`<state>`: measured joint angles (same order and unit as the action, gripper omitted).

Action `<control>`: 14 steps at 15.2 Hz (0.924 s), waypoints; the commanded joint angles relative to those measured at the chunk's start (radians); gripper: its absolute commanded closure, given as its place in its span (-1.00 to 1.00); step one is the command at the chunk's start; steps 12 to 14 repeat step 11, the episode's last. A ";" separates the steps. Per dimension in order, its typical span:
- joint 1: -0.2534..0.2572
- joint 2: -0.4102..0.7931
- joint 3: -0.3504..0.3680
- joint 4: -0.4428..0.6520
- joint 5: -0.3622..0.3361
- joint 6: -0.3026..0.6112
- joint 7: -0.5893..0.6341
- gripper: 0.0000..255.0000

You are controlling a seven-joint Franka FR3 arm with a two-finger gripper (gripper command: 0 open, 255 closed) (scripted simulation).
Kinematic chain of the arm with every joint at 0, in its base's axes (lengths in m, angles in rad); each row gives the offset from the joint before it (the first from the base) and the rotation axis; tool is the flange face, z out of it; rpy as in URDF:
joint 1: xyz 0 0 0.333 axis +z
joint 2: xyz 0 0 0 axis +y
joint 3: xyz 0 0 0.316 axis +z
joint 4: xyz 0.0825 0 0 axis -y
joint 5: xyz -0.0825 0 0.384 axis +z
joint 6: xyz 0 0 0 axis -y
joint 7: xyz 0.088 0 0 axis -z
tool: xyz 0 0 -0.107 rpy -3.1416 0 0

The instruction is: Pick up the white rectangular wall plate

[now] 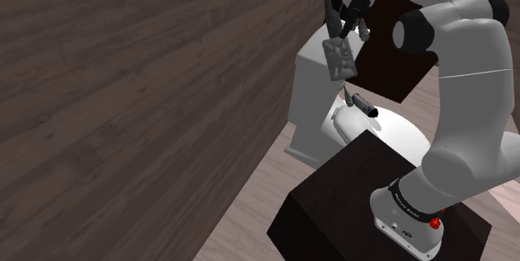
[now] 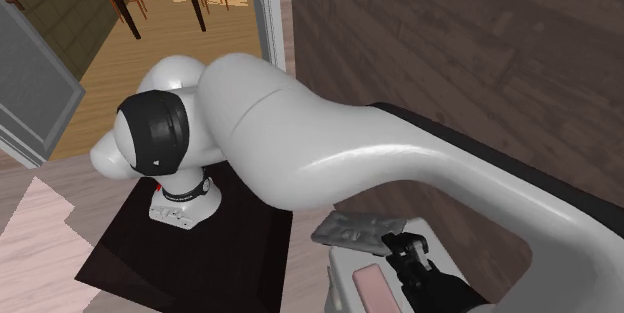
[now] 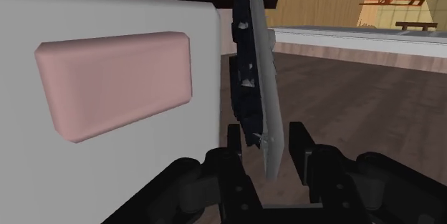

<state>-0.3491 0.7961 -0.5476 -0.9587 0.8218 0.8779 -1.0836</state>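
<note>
Black gripper point(image 3: 265, 135) clamps tight on the grey wall plate point(image 3: 259, 79), gripping its edge. It's up in the air, near a pink block point(image 3: 114, 83) on the white tank point(image 3: 107, 15).

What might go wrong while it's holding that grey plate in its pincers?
1. The gripper pinches the wall plate near one end only, so the plate might swivel or slip out and drop.
2. The plate hangs close to the white tank that carries the pink block. A careless sideways move might knock the plate against the tank and loosen the grip.
</note>
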 commanded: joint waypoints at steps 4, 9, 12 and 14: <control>-0.034 0.010 0.014 0.090 0.029 -0.059 0.053 1.00; -0.082 0.037 0.039 0.213 0.073 -0.126 0.125 1.00; -0.084 0.038 0.040 0.218 0.075 -0.128 0.128 1.00; -0.084 0.038 0.040 0.218 0.075 -0.128 0.128 1.00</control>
